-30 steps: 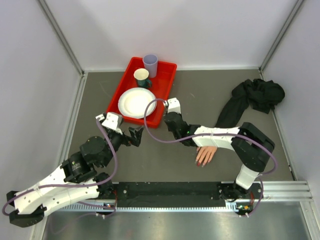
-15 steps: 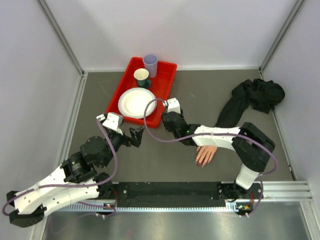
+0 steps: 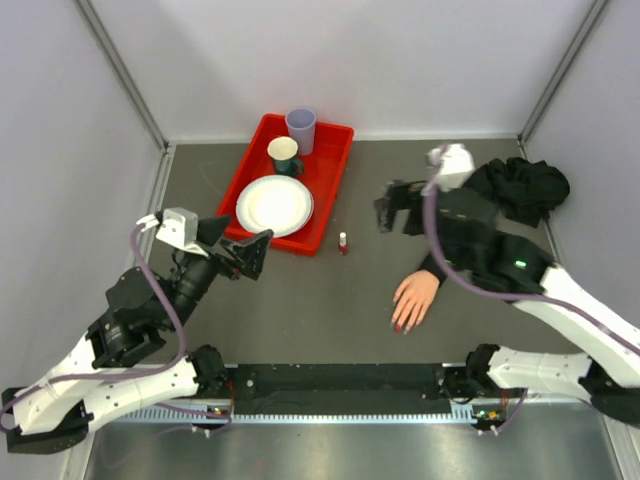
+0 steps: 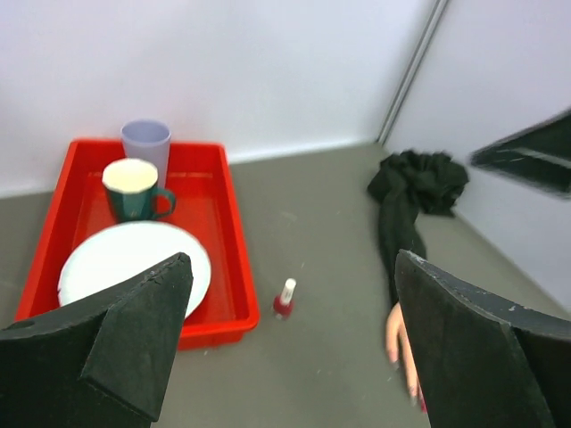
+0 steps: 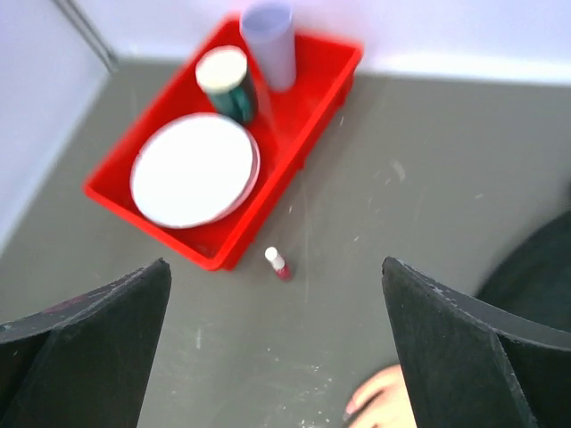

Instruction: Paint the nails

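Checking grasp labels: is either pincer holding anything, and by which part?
Nothing held. Left pincer and right pincer are open and empty; the polish bottle stands free.

Left hand wide open. Red tray at left — white plate, green mug, lilac cup inside. Polish bottle upright on surface, just beside tray's near corner. Mannequin hand at right — partly hidden by a finger. Black cloth beyond it.

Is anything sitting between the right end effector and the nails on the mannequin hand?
Nothing visible. Bare table lies between the right end effector and the nails; the polish bottle stands off to the side.
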You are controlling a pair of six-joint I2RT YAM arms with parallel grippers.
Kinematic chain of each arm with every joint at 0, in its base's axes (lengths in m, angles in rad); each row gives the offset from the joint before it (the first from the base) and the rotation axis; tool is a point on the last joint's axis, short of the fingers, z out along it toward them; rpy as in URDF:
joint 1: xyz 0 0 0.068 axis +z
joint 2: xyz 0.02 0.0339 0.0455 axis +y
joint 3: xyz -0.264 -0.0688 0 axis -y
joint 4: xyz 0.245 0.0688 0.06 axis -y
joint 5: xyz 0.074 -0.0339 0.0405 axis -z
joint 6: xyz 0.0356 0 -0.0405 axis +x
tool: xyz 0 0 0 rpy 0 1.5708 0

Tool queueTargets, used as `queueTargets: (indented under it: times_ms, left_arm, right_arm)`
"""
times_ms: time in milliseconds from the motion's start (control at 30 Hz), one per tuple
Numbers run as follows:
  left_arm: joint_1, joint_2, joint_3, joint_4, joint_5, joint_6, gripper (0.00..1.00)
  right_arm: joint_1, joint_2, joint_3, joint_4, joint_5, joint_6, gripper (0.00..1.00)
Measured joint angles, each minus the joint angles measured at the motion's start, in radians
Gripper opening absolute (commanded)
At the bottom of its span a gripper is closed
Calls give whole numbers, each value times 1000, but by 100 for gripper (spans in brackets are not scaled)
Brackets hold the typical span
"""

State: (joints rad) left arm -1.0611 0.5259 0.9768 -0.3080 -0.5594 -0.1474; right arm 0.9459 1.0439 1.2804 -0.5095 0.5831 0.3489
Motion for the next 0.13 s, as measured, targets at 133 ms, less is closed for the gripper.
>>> queueTargets:
  times_ms: [133]
  left_arm:
    - [0, 27, 69, 19, 23, 5, 99]
  right_arm:
    - [0, -155, 103, -151, 18, -32, 99]
